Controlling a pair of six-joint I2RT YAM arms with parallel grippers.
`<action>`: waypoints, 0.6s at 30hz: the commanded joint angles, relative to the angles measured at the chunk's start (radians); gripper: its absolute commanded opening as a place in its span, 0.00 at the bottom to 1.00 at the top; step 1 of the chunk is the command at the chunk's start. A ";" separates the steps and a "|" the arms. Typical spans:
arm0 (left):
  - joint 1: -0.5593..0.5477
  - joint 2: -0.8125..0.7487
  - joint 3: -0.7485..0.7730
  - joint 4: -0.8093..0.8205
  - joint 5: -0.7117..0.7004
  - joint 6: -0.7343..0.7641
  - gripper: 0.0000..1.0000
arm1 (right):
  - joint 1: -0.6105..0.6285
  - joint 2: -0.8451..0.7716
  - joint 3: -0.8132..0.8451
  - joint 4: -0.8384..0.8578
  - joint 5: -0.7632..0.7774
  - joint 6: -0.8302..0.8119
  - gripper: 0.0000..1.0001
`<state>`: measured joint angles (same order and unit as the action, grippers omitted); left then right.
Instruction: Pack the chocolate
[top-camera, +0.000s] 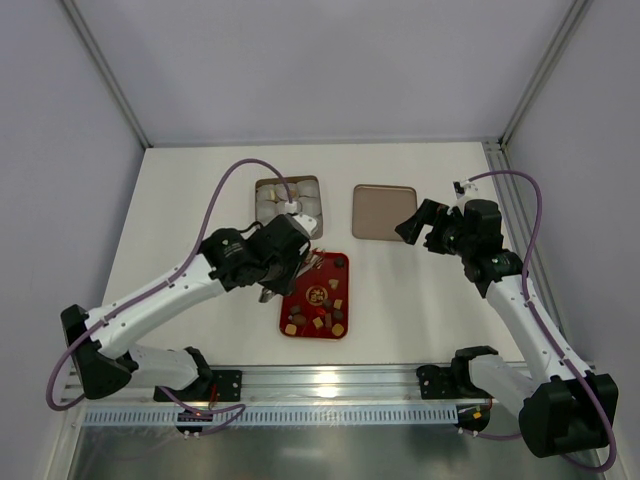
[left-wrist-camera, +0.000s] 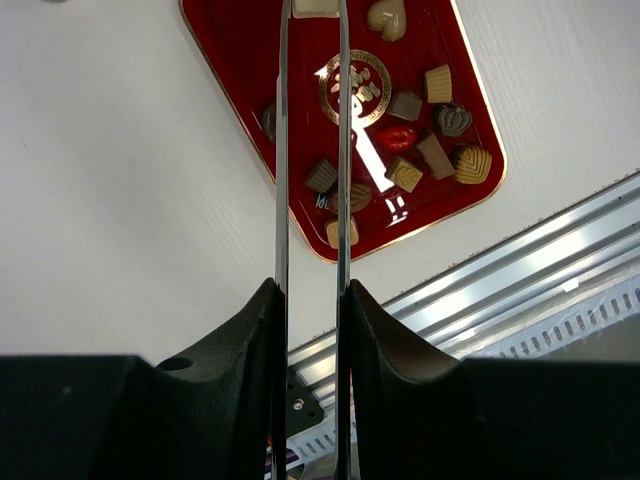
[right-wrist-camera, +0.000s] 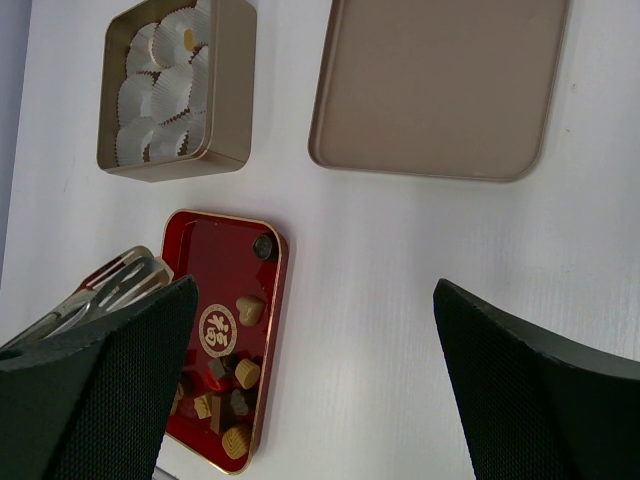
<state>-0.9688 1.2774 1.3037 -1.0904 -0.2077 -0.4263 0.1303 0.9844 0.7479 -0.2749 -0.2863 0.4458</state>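
The left gripper is pinched nearly closed on a pair of thin metal tweezers, whose two blades run straight up the middle of the left wrist view with only a narrow slit between them. Their tips pass out of the top of that frame, so whether they hold anything cannot be told. In the top view this gripper hangs at the upper left corner of the red tray, just left of center frame. The chocolate lies mostly in the lower half of that tray, a loose cluster of dark, mid-brown and tan pieces, with one round dark piece alone at the tray's upper right corner. In the right wrist view one tan piece sits in a paper cup inside the golden tin, at upper left. The right gripper is spread wide and holds nothing; in the top view it hovers beside the right edge of the lid, which lies flat on the white table to the right of the tin.
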 joint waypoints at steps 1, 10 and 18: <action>0.028 0.020 0.078 -0.005 -0.044 0.029 0.23 | 0.006 -0.006 0.013 0.013 0.004 -0.018 1.00; 0.177 0.123 0.242 0.037 -0.022 0.077 0.24 | 0.005 -0.007 0.013 0.016 -0.001 -0.015 1.00; 0.312 0.281 0.361 0.150 -0.022 0.087 0.24 | 0.005 -0.004 0.013 0.017 -0.010 -0.013 1.00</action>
<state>-0.6907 1.5196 1.6135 -1.0283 -0.2180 -0.3565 0.1303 0.9844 0.7479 -0.2749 -0.2874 0.4458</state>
